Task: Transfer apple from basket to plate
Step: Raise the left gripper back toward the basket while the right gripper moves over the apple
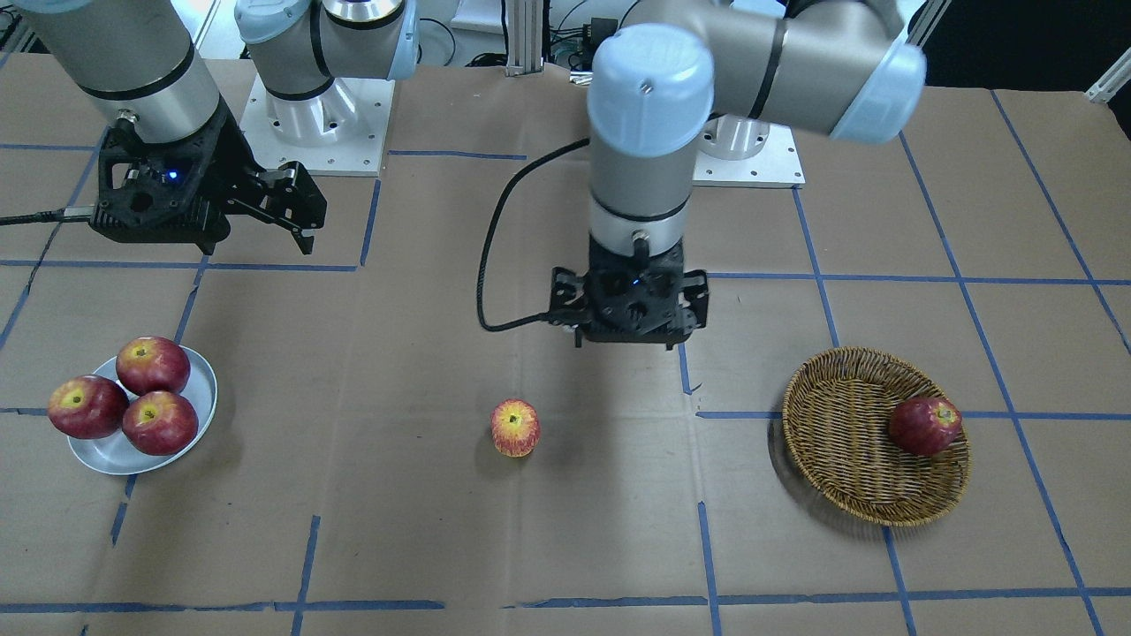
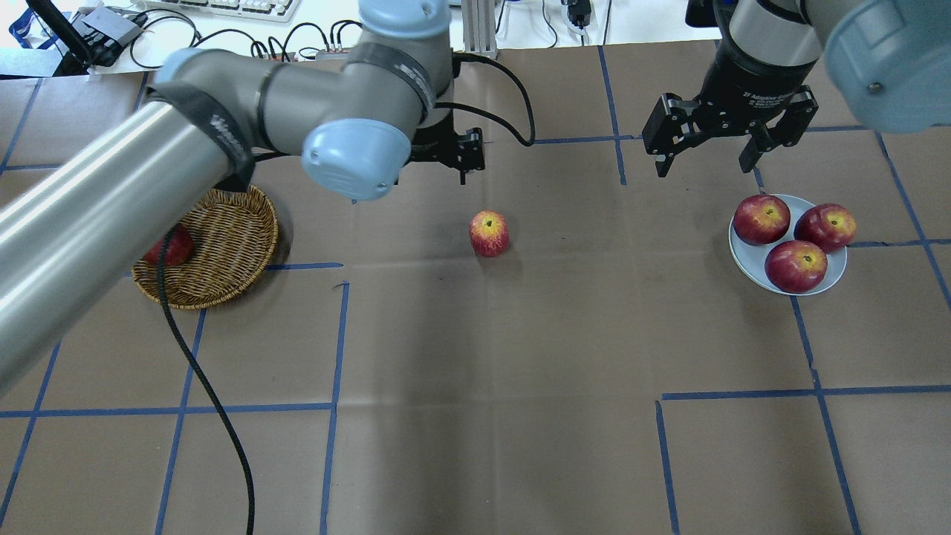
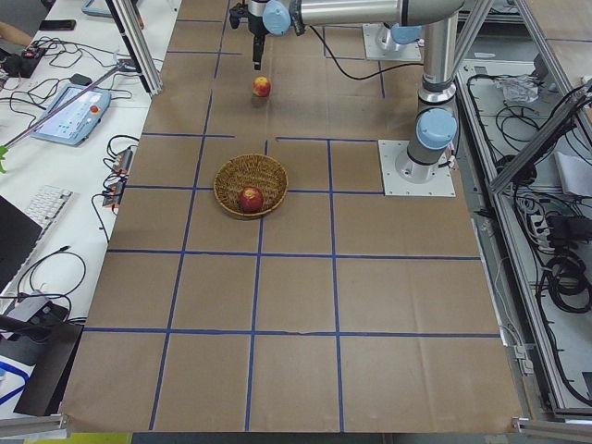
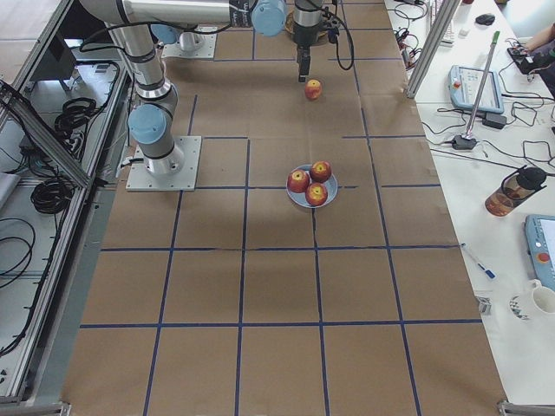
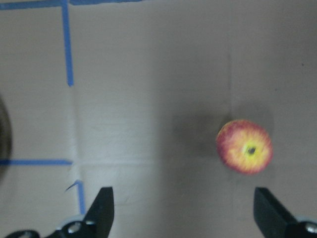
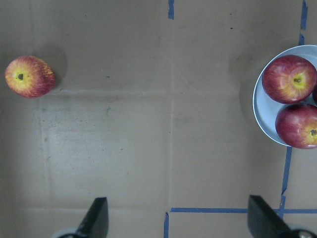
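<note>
Three dark red apples (image 1: 160, 422) cluster close together; a fourth (image 1: 924, 426) lies well apart.

Left pincer (image 5: 182, 210) and right pincer (image 2: 702, 165) both point downward, jaws spread wide.

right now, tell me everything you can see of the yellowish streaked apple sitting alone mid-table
The apple is red streaked with broad yellow-orange patches, yellowest around its dark stem hollow, with smooth skin. It stands upright, stem end up, alone on the brown paper-covered table, roughly midway between the basket and the plate, in neither. Only the table touches it; the open left gripper hangs above and beside it, clear of it.
</note>
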Robot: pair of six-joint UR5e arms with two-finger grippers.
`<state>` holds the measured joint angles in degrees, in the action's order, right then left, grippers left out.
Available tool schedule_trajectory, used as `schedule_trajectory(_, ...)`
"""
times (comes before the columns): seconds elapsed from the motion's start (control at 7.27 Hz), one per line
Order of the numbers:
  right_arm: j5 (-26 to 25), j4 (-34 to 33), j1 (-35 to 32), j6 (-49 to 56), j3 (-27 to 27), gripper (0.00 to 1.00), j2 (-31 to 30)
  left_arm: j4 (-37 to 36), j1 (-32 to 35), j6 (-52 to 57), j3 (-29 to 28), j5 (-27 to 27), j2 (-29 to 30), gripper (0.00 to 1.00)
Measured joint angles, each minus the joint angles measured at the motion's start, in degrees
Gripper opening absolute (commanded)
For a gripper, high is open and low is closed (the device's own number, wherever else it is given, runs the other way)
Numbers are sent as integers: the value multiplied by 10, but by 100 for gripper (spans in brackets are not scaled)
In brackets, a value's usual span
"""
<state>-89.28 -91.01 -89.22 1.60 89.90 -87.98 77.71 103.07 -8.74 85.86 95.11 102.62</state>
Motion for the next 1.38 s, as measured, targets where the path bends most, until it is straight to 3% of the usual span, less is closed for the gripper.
schedule_trajectory(0.28, -2, -10, -3, -36, -3, 100, 4, 124, -72, 65, 3, -17, -104, 99)
schedule_trajectory(0.41, 0, -24, -9, -77, -4, 100, 12, 151, -101, 111, 6, -23, -130, 99)
schedule_trajectory(0.69, -1, -85, -57, -155, -5, 100, 50, 164, -128, 166, 11, -28, -147, 99)
schedule_trajectory(0.96, -4, -167, -130, -252, -8, 100, 113, 164, -131, 171, 11, -27, -142, 99)
schedule_trajectory(1.38, -6, -236, -195, -359, -28, 100, 212, 165, -132, 169, 3, -24, -142, 100)
